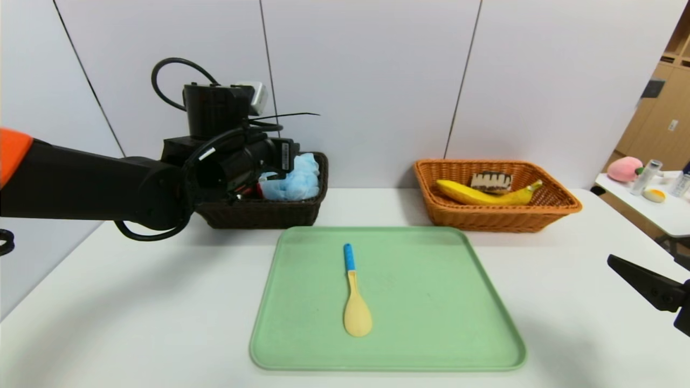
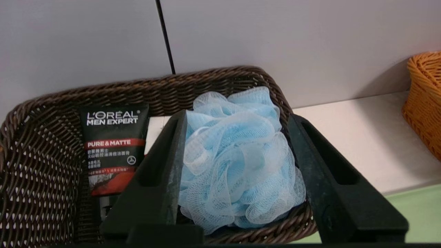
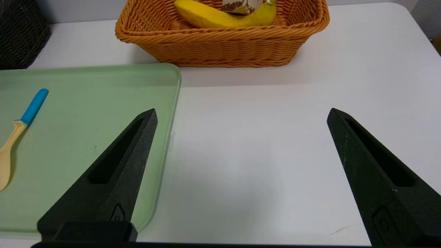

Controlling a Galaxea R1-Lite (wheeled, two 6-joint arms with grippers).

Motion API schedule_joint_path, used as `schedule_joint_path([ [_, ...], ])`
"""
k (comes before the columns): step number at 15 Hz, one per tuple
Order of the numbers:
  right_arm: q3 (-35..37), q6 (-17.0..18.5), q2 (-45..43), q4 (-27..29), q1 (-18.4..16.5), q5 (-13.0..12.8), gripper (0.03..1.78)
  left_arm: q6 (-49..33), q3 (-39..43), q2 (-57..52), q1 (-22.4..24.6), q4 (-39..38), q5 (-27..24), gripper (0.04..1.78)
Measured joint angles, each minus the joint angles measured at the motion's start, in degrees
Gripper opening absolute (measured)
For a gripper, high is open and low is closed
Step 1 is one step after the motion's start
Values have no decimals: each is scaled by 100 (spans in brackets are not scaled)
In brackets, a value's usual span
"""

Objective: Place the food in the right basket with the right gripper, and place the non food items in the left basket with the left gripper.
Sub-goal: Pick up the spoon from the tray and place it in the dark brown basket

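One item is left outside the baskets: the yellow spoon point(image 1: 357, 293) with its blue handle, lying flat near the middle of the green tray point(image 1: 485, 345), bowl toward the robot and handle toward the baskets. The light-blue bath pouf point(image 2: 237, 162) sits in the dark brown left basket point(image 2: 41, 162) between the fingers of the left gripper point(image 2: 237, 120), which hangs over that basket with its jaws spread wide at either side of the pouf and no squeeze visible in the mesh, so it looks released rather than held. A black squeeze tube point(image 2: 112, 148) lies in the same basket beside the pouf. The step in hand is probably to clear the left gripper of the pouf; it should lift straight up so the fingers do not snag the netting or the wicker rim, then travel to the spoon. The spoon is thin and lies flush, so a grasp across the blue handle looks the safer choice. The banana point(image 1: 485, 195) and the cake slice point(image 1: 490, 181) already rest in the orange-tan right basket point(image 1: 496, 218). The right gripper point(image 3: 241, 117) is parked low over the white table point(image 1: 135, 323) to the right of the tray, jaws wide apart and empty. Pale wall panels stand behind, and a side table point(image 1: 660, 213) with small objects stands far right.
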Motion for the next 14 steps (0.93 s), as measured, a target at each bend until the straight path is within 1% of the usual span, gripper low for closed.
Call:
schedule_joint_path([
  [3,39,-27,0,2,0,1,170,-20,-71,-201,-39,-146,7,131],
  [4,56,-27,-2,-6,0,1,170,-33,94,-377,-140,-149,22,136],
  [6,80,-24,-46,11,0,6,170,-37,852,-809,-461,-171,118,144],
  [7,88,-29,-91,52,0,9,170,-46,1261,-1030,-675,-236,306,147],
  [9,107,-35,-146,57,0,12,170,-105,1910,-1413,-1101,-369,969,152],
  [10,129,-49,-165,46,0,15,170,-133,2137,-1529,-1213,-369,1265,154],
  [12,182,-55,-201,50,0,15,170,-177,2559,-1673,-1458,-363,1579,158],
  [14,207,-66,-254,66,0,15,170,-311,2832,-1730,-1765,-352,1690,161],
])
